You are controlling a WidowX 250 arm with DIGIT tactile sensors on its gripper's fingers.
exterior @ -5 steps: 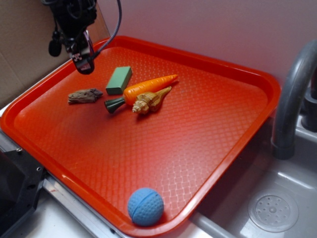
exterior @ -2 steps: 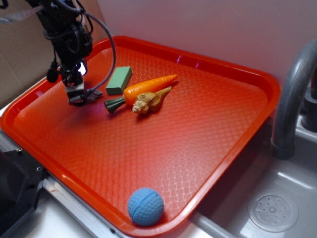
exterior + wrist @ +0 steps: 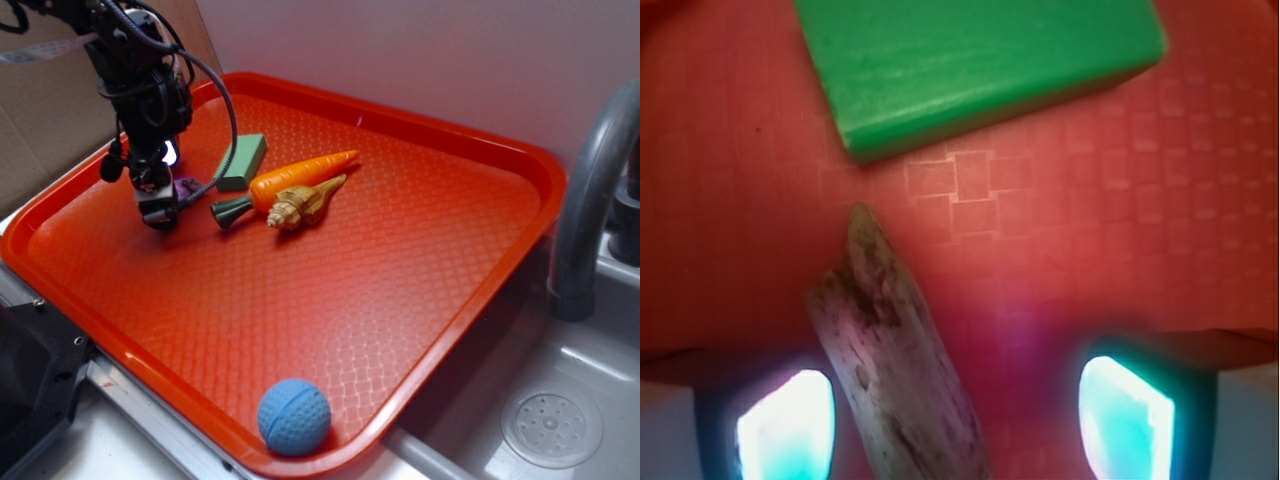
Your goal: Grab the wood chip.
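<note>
The chip [image 3: 895, 360] lies on the tray [image 3: 420, 260] just near of the green block [image 3: 980, 65], between the spread claw's [image 3: 955, 415] pads but hard against the left one [image 3: 785, 425], its long axis running slantwise across the gap.

From the exterior view, the tool [image 3: 160, 210] covers the left part of the wood chip [image 3: 186, 187]. In the wrist view the wood chip [image 3: 895, 355] runs off the bottom edge, the green block [image 3: 980, 65] is cut by the top edge, and both glowing fingers [image 3: 785, 425] are blurred and cropped.
</note>
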